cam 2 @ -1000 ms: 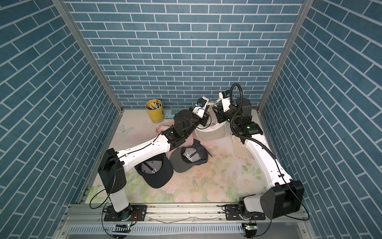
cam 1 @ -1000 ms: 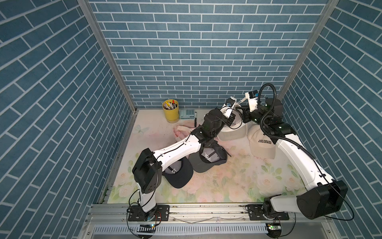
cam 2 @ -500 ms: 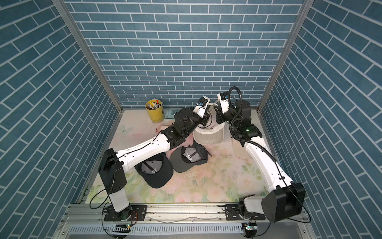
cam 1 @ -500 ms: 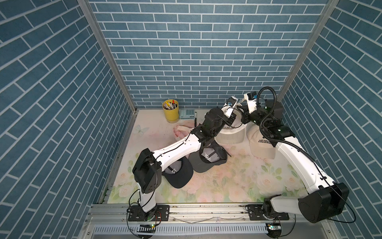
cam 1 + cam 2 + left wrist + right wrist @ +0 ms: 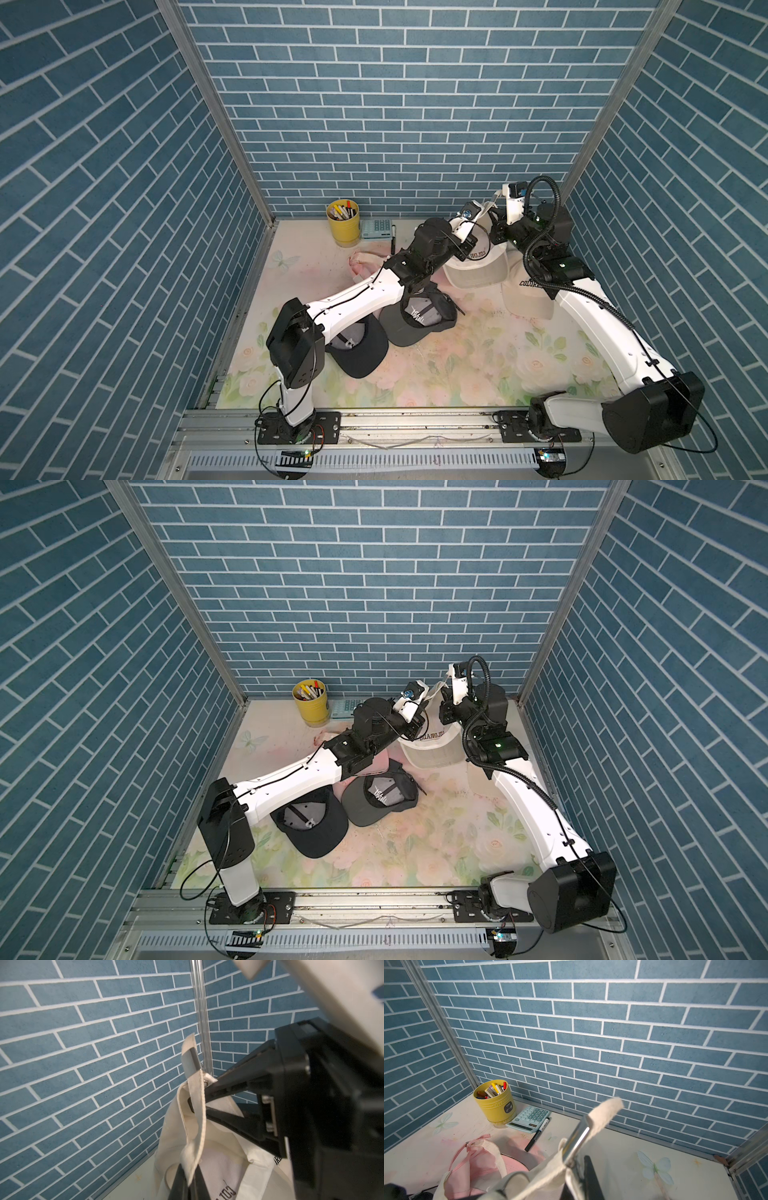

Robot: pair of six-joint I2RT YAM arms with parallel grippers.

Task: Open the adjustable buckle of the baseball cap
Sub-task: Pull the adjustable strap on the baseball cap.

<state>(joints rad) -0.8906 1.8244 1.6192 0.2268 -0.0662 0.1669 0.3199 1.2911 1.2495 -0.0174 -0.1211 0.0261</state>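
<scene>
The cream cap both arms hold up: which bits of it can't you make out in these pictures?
Buckle: too small in both top views, lost between the two wrists.
Right tool, its tips: behind the strap in the left wrist view; partly covered by it in the right wrist view.
Cream cap lettering: partly covered by the left arm in a top view.
</scene>
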